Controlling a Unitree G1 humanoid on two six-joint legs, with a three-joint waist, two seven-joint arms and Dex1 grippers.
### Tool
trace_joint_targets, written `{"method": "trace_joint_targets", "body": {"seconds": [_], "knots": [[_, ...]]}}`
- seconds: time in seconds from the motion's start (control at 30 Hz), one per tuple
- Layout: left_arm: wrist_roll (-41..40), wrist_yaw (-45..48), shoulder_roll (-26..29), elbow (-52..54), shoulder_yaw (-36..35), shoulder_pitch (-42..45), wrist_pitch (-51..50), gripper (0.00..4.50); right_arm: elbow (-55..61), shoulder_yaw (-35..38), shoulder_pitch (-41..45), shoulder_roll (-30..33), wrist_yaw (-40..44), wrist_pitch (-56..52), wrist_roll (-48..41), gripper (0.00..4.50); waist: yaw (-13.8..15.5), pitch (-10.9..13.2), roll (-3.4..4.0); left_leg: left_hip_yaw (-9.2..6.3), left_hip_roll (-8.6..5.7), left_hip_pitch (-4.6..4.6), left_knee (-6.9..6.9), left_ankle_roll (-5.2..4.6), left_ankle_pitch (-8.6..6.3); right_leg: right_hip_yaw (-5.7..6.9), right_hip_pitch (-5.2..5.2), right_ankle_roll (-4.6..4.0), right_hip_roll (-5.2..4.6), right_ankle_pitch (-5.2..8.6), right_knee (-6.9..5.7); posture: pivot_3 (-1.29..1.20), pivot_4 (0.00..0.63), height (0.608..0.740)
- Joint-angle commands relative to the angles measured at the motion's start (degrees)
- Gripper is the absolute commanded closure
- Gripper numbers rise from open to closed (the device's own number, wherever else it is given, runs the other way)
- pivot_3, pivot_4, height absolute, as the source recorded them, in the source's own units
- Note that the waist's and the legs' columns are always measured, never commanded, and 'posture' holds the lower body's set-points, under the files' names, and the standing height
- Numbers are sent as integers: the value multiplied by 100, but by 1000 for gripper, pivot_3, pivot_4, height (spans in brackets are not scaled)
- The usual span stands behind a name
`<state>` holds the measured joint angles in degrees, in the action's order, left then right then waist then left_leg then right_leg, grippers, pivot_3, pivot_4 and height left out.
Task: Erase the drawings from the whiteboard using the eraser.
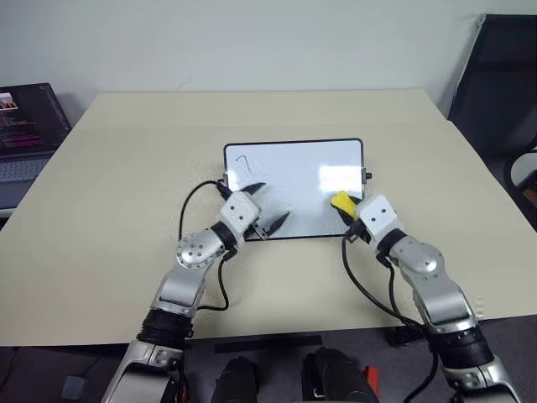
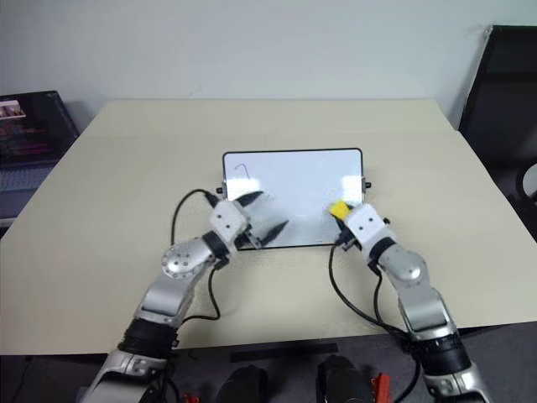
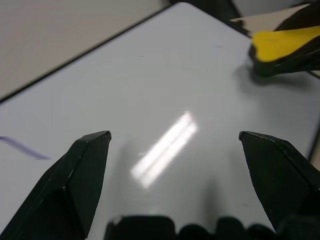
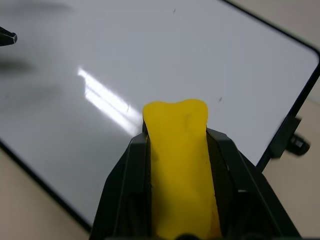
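The whiteboard (image 1: 294,168) lies flat in the middle of the table, white with a thin black frame. One thin hook-like drawing (image 1: 245,161) sits near its far left corner and appears as a purple stroke (image 3: 22,148) in the left wrist view. My left gripper (image 1: 270,203) hovers open over the board's near left part with nothing between its fingers. My right gripper (image 1: 346,208) is shut on the yellow eraser (image 1: 341,202), held over the board's near right edge. The eraser (image 4: 180,150) juts forward from between the jaws.
The beige table (image 1: 126,210) has free surface all around the board. An open laptop (image 1: 25,126) stands off the table's left edge. A black chair (image 1: 495,75) stands to the right. Black cables (image 1: 189,210) loop from both wrists.
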<state>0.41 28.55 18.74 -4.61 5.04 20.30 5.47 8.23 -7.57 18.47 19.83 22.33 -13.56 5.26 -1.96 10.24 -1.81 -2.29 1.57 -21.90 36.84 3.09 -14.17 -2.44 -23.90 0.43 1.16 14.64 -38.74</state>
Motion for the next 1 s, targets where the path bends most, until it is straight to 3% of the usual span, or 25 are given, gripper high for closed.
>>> {"method": "trace_joint_targets", "body": {"seconds": [0.03, 0.37, 0.7, 1.0], "knots": [[186, -584, -66, 473, -256, -226, -112, 0, -148, 3, 411, -243, -88, 240, -98, 3339, 3, 0, 0, 0, 0, 0, -2, 0, 0, -1, -1, 0, 0, 0, 0, 0, 150, 740], [543, -1464, -117, 849, -503, -739, -521, 0, -1366, -398, 1683, -1091, -93, 886, 11, 3339, 11, 1, 1, 2, 0, -5, -2, 0, 0, -2, -11, -2, -2, -2, -8, 0, 150, 740], [371, -1371, -13, 670, -653, -682, -470, 0, -2990, -755, 2989, -1981, -233, 1576, 158, 3339, 9, 2, 3, 3, 5, -7, -3, 0, 0, -2, -15, -5, -13, -3, -11, 0, 150, 740], [305, -1242, 83, 512, -658, -500, -442, 0, -4177, -861, 3667, -2346, -483, 1872, 437, 3339, 8, 3, 4, 3, 4, -9, -3, 0, 0, -1, -16, -6, -17, -3, -11, 0, 150, 740]]}}
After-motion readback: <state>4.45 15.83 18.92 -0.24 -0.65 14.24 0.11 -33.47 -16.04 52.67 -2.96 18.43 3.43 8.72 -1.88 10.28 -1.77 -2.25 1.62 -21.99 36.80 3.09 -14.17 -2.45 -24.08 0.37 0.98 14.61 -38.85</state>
